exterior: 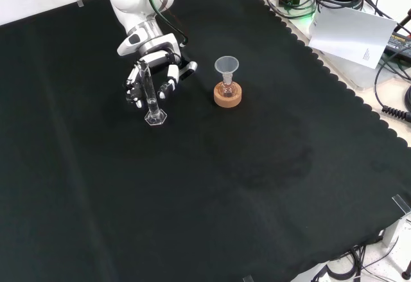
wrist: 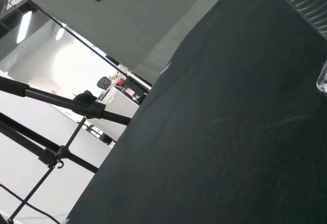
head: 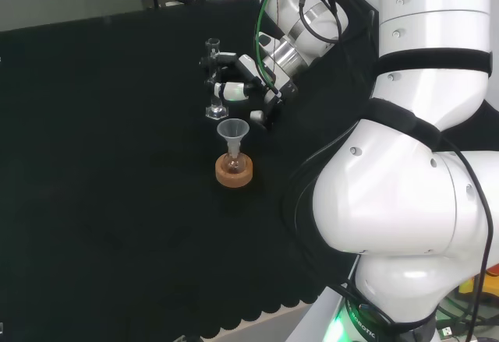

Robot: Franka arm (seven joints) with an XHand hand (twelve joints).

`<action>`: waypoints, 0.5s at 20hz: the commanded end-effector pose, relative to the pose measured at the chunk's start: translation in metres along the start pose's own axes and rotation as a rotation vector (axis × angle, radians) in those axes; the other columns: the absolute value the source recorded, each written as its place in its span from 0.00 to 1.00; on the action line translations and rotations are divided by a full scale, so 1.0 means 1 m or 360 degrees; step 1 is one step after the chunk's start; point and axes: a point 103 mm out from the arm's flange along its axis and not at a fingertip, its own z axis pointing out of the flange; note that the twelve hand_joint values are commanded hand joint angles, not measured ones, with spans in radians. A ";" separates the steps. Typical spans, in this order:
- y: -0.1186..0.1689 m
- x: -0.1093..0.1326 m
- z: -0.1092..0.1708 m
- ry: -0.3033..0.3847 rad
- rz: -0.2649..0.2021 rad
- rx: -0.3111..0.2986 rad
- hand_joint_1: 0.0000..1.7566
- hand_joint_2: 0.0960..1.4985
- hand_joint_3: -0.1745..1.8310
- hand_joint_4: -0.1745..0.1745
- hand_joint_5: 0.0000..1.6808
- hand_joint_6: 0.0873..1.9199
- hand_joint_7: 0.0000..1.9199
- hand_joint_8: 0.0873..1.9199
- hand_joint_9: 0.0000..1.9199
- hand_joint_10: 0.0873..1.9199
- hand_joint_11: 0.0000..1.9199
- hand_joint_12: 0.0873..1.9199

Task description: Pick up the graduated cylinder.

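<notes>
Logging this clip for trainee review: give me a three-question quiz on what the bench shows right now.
1. True or false: the graduated cylinder stands upright on the cloth.
2. What does the funnel sit in?
A) a flask on a cork ring
B) a beaker
C) the hand
3. In the front view, on which side of the cork ring is the hand?

Key: 1 true. 2 A. 3 left, its fingers curled round the cylinder.

The hand (exterior: 151, 70) hangs low, fingers half curled.
</notes>
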 end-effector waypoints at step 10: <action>0.004 0.003 0.001 0.0040 -0.0023 -0.0029 0.56 0.55 0.35 0.39 0.36 0.24 0.34 0.28 0.54 0.11 0.47 0.50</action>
